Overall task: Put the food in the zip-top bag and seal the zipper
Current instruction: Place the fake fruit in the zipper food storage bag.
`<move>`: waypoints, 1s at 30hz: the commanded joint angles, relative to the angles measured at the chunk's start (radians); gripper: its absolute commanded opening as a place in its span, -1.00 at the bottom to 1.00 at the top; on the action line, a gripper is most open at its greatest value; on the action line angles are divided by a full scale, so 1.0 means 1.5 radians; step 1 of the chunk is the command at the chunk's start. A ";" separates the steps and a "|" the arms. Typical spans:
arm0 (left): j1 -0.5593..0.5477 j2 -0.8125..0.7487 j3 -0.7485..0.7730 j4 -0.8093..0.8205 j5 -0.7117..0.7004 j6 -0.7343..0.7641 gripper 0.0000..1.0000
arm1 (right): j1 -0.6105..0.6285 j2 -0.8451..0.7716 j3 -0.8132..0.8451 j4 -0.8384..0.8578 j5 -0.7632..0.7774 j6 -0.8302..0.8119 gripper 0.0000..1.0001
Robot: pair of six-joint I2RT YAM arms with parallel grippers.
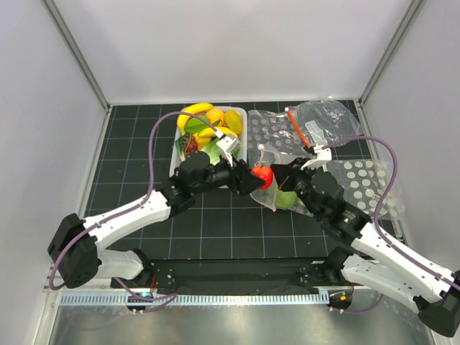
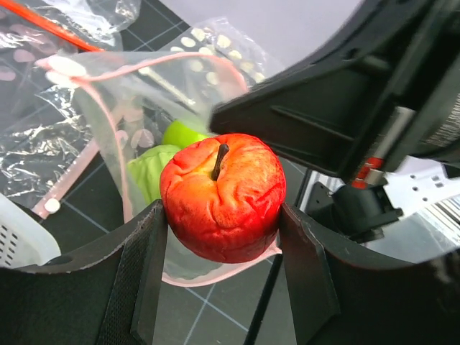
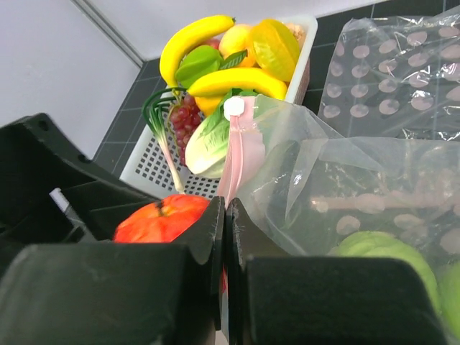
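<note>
Food item in transfer: a red glossy plastic toy apple [image 2: 221, 188], pinched at its sides by the left end effector [image 2: 224, 215] and held over the middle of the black gridded counter [image 1: 144, 144]. We note the transparent thin plastic zip-top bag [image 2: 122, 93] immediately right of the apple, its mouth facing left toward it. The apple sits at that mouth and, in our judgement, is not yet inside.

The right end effector [image 3: 226, 215] is pressed together on the pale pink zipper strip [image 2: 85, 90], holding that lip up. The strip's long axis appears to run near to far, across the left arm's approach.

The apple is near round, with its stem turned toward the wrist camera. Green toy pieces [image 2: 154, 169] lie in the bag. Insertion calls for rightward travel. More toy fruit sits in the white mesh basket [image 1: 243, 118], far left of the bag.
</note>
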 commanded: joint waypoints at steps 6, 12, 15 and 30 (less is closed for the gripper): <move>-0.039 0.086 0.097 -0.097 -0.135 0.067 0.11 | 0.008 -0.094 -0.033 0.081 0.046 0.009 -0.98; -0.095 0.148 0.165 -0.184 -0.214 0.115 0.62 | 0.008 -0.066 -0.002 0.010 0.139 0.021 -0.98; -0.099 0.157 0.196 -0.231 -0.234 0.127 0.99 | 0.008 -0.043 0.011 -0.034 0.187 0.039 -0.98; 0.072 0.021 0.110 -0.292 -0.433 0.011 0.99 | 0.009 -0.026 0.018 -0.057 0.228 0.049 -0.98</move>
